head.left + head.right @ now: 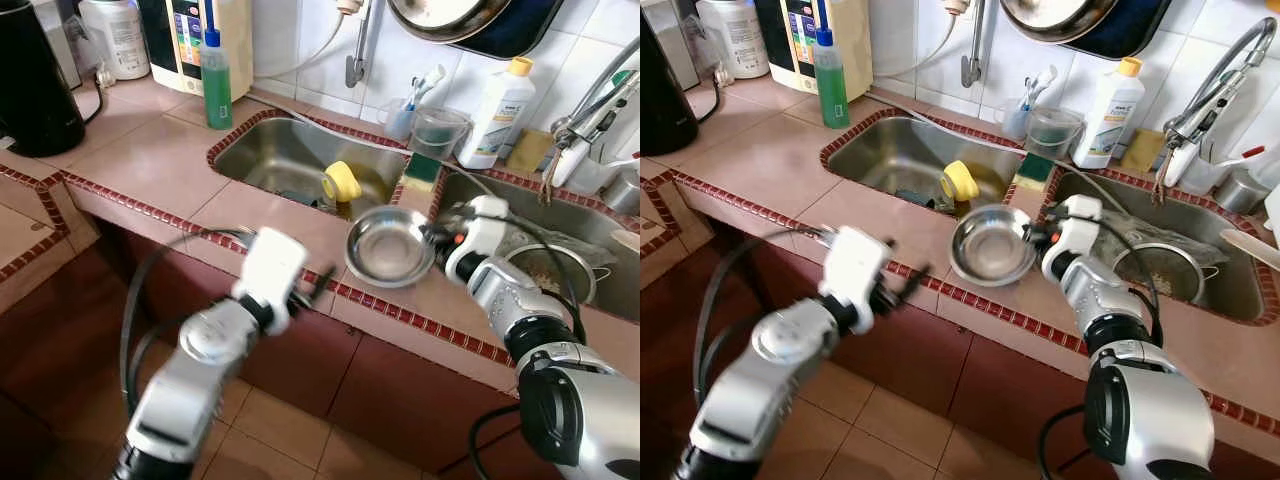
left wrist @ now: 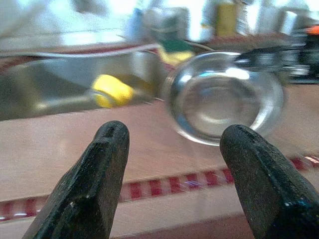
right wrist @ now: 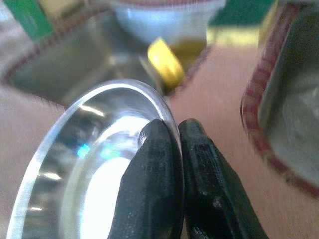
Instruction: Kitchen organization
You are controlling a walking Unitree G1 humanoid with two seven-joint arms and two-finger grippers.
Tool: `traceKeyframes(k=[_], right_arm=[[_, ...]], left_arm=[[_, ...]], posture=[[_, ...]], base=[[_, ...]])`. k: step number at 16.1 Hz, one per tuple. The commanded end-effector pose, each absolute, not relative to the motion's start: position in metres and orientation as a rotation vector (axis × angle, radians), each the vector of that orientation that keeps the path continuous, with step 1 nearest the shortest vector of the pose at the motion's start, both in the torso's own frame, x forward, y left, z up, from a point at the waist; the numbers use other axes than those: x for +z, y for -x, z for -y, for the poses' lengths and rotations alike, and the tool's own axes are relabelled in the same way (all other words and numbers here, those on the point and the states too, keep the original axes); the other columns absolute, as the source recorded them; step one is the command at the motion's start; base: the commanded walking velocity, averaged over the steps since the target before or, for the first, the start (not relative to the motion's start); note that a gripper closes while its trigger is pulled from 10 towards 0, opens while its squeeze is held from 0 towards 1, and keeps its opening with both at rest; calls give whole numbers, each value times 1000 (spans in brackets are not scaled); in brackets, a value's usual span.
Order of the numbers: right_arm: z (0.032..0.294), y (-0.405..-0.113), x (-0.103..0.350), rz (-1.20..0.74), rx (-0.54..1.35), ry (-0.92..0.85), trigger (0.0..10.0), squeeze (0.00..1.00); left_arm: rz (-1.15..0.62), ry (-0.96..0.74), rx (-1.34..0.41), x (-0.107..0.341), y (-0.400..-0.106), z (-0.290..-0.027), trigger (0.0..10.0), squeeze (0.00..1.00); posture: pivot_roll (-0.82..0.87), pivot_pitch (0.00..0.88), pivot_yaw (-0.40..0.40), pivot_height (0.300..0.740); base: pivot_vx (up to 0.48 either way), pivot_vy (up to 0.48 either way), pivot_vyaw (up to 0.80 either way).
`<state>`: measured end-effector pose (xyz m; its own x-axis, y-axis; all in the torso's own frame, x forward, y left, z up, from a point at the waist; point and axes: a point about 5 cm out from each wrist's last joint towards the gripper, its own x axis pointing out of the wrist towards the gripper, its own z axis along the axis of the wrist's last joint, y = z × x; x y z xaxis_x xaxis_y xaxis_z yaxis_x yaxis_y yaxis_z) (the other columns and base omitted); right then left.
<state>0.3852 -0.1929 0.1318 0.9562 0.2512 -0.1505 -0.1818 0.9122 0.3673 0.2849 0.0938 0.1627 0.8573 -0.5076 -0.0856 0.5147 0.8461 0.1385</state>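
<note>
right gripper (image 3: 169,149): the two black fingers are pinched nearly together on the rim of the steel bowl (image 1: 388,246), one finger inside the lip and one outside, so the thin edge is clamped between them.
grip choice: a judgement, but a rim pinch is about the only hold a narrow two-finger hand gets on a wide shallow dish; the wall is too broad to span.
steel bowl: empty and shiny, at the tiled counter (image 1: 150,160) strip in front of the divider between the two basins, its far edge near the left sink (image 1: 280,155); whether it rests on the tile or is just lifted i cannot tell.
left gripper (image 2: 174,179): spread wide with nothing between its fingers, hanging at the counter's front edge and pointed toward the bowl, which lies ahead of it and apart from it.
left arm's likely role: it looks ready to help or wait, not yet engaged.
yellow cup (image 1: 341,182): lying on its side in the left sink, just behind the bowl.
right sink (image 1: 560,265): holds another round metal pan close to the right wrist, so a swing that way is tight.
back ledge: green bottle (image 1: 216,80), white bottle (image 1: 496,112) and a clear tumbler (image 1: 437,131) stand along the tiled wall, well apart from the bowl.
risk: with a one-point hold the bowl could tip or slip if moved fast.
</note>
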Motion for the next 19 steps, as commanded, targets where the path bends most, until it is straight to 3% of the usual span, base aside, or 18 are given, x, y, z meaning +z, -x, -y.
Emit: traceKeyframes(k=[1,7,16,19], right_arm=[[193,-393,156,-71,242,-392,10000,0],[170,-385,177,183,421,-501,10000,0],[154,-368,174,221,495,-537,10000,0],[153,-367,177,233,507,-533,10000,0]], left_arm=[[-12,-144,-516,169,-290,-98,10000,0],[2,-18,-423,172,-304,-125,10000,0],[-14,-42,-428,163,-305,-124,10000,0],[-13,-76,-430,162,-306,-121,10000,0]], posture=[[62,0,-120,740],[67,0,-126,740],[64,0,-117,740],[62,0,-121,740]], base=[[0,0,0],[0,60,0],[0,453,0],[0,0,0]])
